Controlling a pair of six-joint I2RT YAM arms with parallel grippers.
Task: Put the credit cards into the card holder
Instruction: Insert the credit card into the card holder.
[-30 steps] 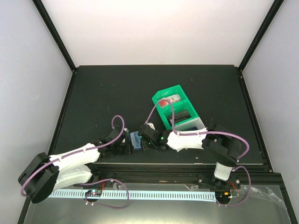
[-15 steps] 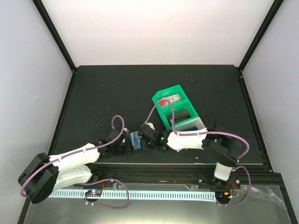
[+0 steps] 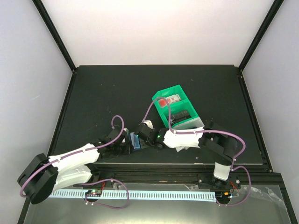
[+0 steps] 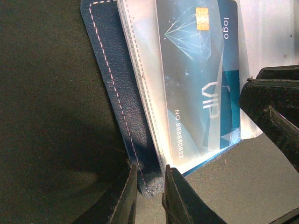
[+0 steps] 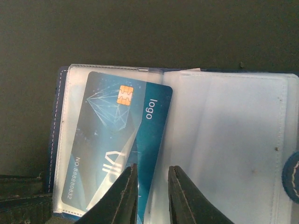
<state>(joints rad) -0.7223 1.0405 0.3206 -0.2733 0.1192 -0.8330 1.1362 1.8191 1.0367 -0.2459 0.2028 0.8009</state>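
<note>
Left gripper (image 4: 149, 196) clamps card holder (image 4: 117, 93) cover edge; right gripper (image 5: 152, 196) pinches credit card (image 5: 117, 140) near end, long axis running straight ahead into holder.

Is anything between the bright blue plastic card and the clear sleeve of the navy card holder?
Nothing visible is. The bright blue plastic card lies partly under the clear sleeve of the navy card holder; the right claw straddles its free edge.
</note>
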